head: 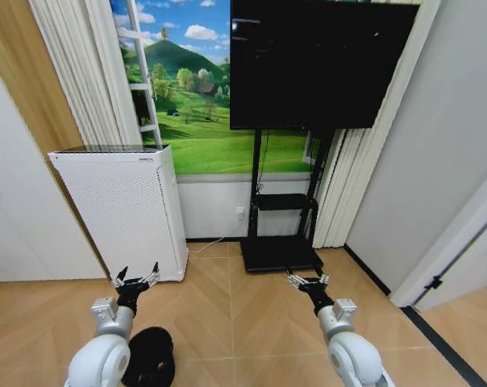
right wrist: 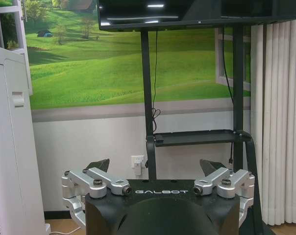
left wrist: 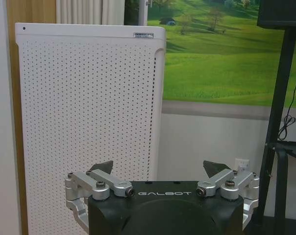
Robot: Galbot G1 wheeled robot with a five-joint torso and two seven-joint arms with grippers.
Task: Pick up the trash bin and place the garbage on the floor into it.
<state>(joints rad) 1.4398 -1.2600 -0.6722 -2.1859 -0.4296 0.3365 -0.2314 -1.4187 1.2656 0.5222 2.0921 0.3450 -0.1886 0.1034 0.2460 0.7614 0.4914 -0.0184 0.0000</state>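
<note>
The trash bin, a small black mesh basket, stands on the parquet floor at the lower left, partly hidden by my left arm. My left gripper is held open in the air above and beyond the bin, apart from it, and faces the white appliance. The left wrist view shows that gripper with its jaws spread and nothing between them. My right gripper hangs open at the same height, pointing at the TV stand; the right wrist view shows it holding nothing. The garbage is out of view.
A tall white perforated appliance stands against the wall on the left. A black TV stand base sits ahead under a large screen. A grey wall and a door frame close the right side. Bare floor lies between the bin and my right arm.
</note>
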